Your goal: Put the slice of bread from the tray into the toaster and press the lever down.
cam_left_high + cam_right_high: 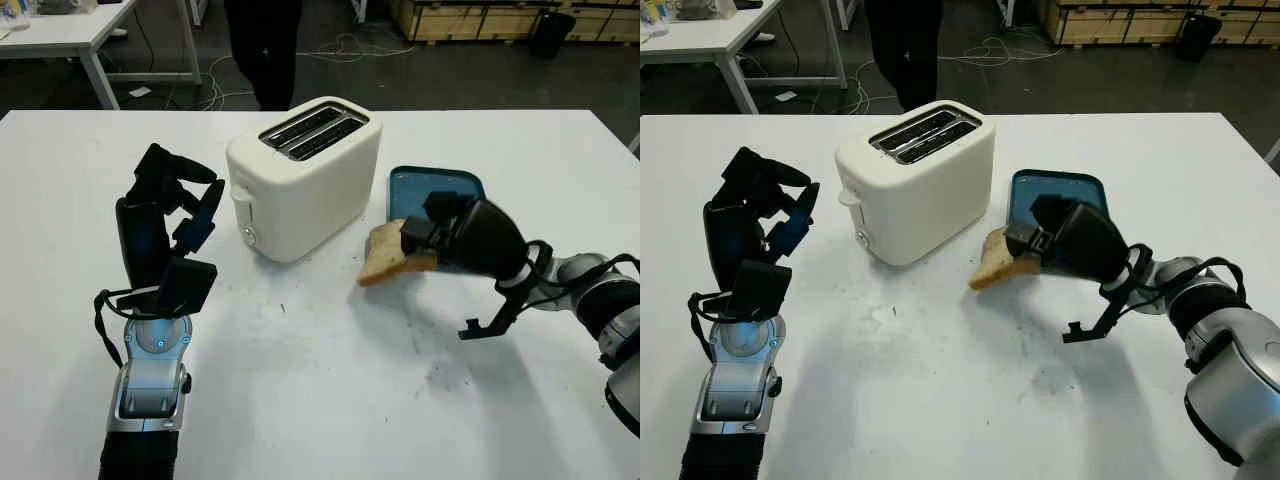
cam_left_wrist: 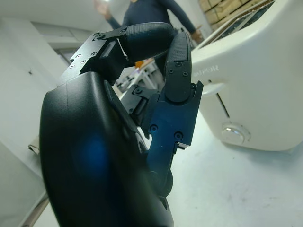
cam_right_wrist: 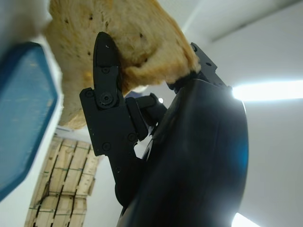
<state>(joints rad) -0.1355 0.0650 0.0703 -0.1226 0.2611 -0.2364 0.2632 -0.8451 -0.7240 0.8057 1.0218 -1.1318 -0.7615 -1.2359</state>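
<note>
A cream two-slot toaster (image 1: 305, 175) stands on the white table, its lever (image 1: 240, 198) up on the near-left end. My right hand (image 1: 432, 238) is shut on a slice of bread (image 1: 385, 258), holding it just off the near-left corner of the blue tray (image 1: 436, 190), to the right of the toaster. In the right wrist view the bread (image 3: 128, 42) sits pinched between the fingers, with the tray (image 3: 23, 109) beside it. My left hand (image 1: 175, 205) is raised to the left of the toaster, fingers curled, holding nothing.
A person in dark clothes (image 1: 265, 50) stands beyond the table's far edge. A white desk (image 1: 90, 30) is at the back left and wooden crates (image 1: 480, 18) at the back right. Cables lie on the floor.
</note>
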